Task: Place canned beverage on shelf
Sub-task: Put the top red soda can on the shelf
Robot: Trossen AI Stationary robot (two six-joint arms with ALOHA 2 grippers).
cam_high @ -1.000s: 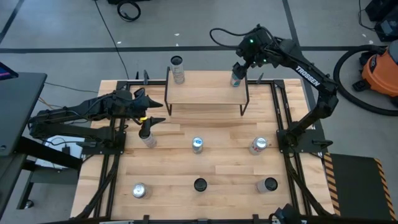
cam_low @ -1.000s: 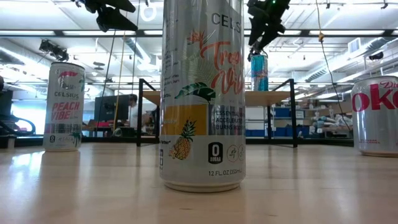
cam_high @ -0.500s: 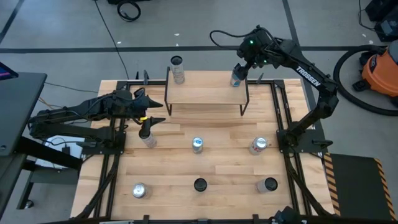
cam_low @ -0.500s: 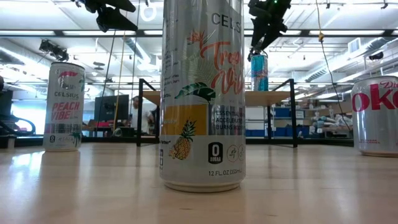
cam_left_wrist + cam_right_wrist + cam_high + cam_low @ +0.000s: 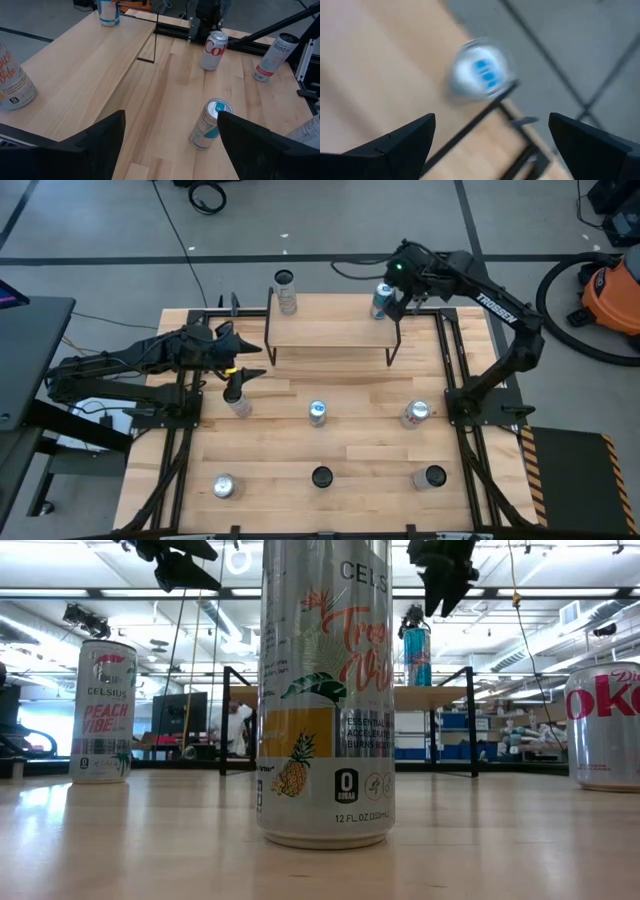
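right fingers [image 5: 490, 145] spread, empty | blurred can [image 5: 481, 74] on shelf [image 5: 330, 332] | left fingers [image 5: 170, 137] spread, empty

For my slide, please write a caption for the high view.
Right gripper, open, beside a blue-and-silver can standing on the wooden-topped, black-legged shelf; left gripper waits open.

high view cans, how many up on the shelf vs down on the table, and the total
cans on the shelf: 2
cans on the table: 6
total: 8
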